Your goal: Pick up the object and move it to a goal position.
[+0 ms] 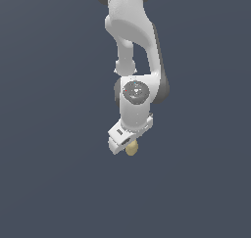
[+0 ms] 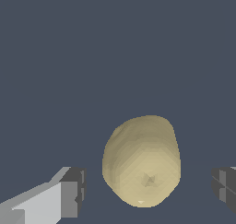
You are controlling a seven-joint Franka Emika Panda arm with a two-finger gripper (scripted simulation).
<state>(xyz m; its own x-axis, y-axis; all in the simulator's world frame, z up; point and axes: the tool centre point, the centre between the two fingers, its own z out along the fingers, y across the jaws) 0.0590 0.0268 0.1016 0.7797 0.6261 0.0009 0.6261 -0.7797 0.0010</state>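
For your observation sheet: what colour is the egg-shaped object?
Pale tan-yellow; the object shows best in the wrist view.

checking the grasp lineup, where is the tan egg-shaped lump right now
In the wrist view the tan lump sits between the open gripper fingers, touching neither. In the exterior view it peeks out just under the white hand, near centre.

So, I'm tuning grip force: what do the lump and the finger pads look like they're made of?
The lump looks matte tan-yellow, faceted, with no shine; perhaps rigid, but this render cannot settle it. The finger pads look dark grey and dull, maybe rubber. The jaws stand apart beside the lump.
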